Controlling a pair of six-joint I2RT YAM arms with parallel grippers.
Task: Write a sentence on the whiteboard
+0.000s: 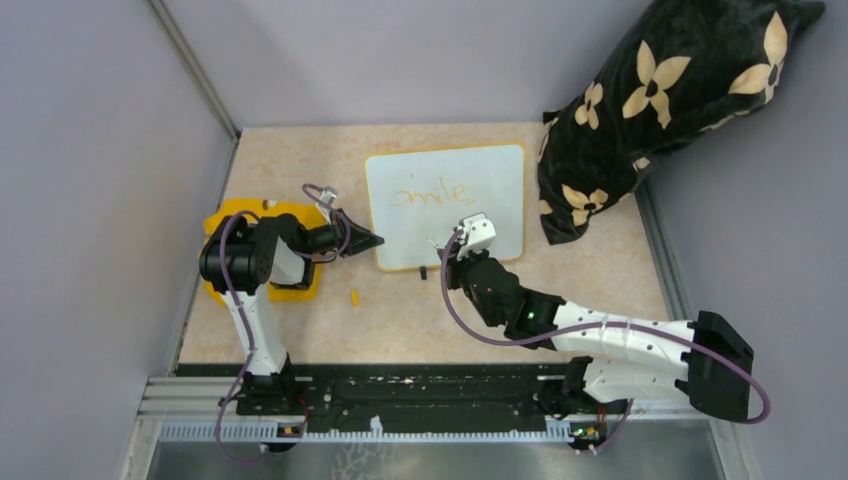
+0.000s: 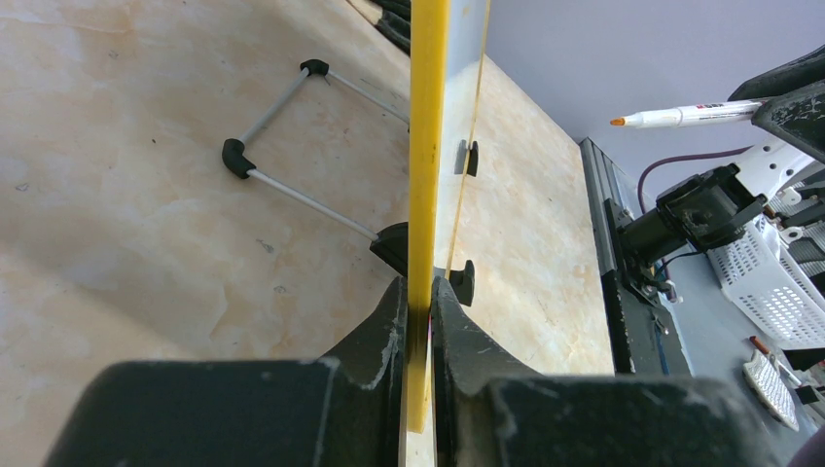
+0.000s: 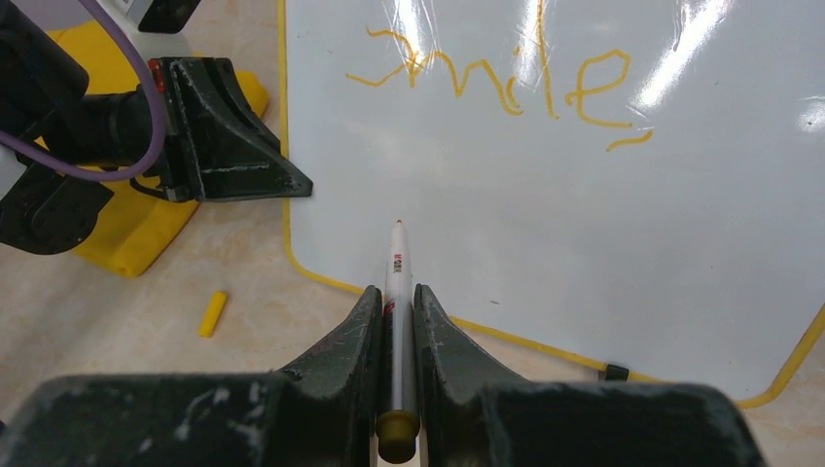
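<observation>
Beige desk [image 1: 560, 300]: left end effector [image 2: 418, 297] pinches the whiteboard [image 1: 420, 235] at nine o'clock to steady it; right end effector [image 3: 395, 292] pinches the marker [image 3: 397, 255] for writing.

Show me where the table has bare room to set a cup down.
Free: back left corner, between yellow cloth and whiteboard; also right side, in front of the pillow. Crowded: whiteboard's near edge, by left gripper and right gripper.
</observation>
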